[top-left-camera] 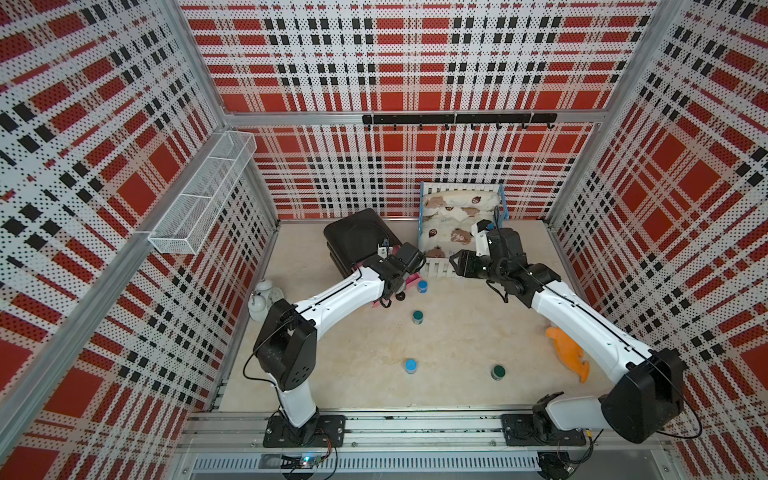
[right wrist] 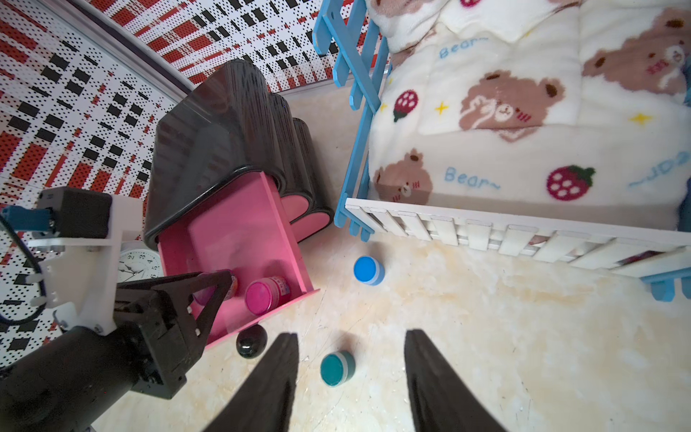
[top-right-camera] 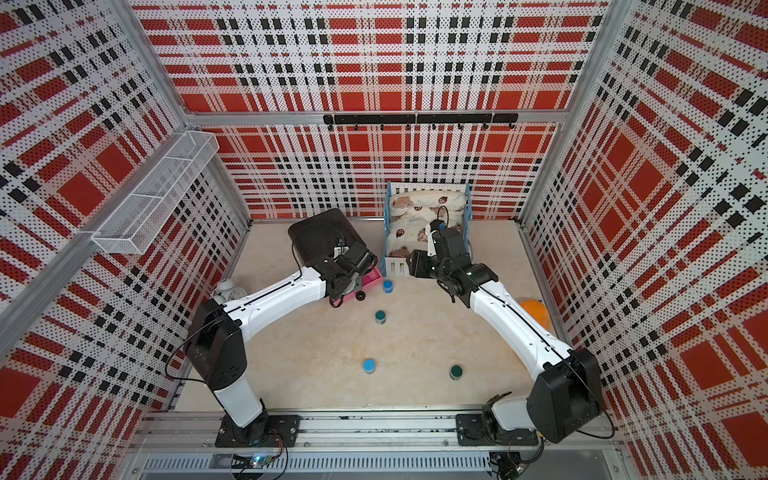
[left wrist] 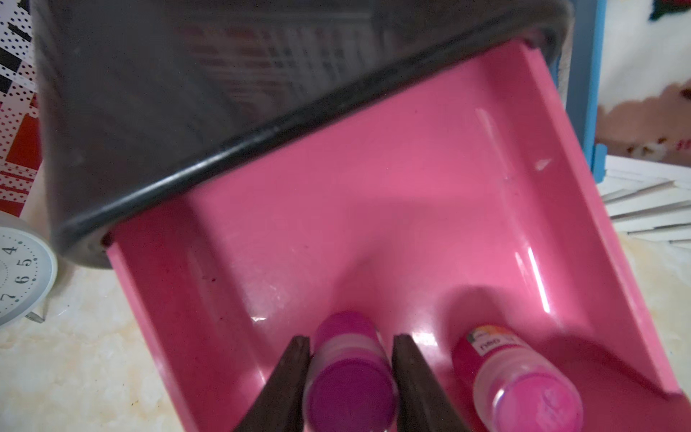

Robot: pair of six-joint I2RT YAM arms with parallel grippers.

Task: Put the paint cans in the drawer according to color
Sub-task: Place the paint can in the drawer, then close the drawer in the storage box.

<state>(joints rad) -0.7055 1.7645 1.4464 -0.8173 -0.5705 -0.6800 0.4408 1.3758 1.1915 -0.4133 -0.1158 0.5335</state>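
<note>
Tabletop holds two blue cans, two teal cans; two pink cans sit in the open drawer. Left gripper clamps one; right gripper hangs half-open, empty.

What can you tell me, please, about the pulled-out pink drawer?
The pink drawer is a glossy plastic tray with a round black knob on its front, pulled far out of the top slot of the black chest. Inside it, near the front, the left gripper is shut on the held magenta can, and the free magenta can sits beside that.
</note>
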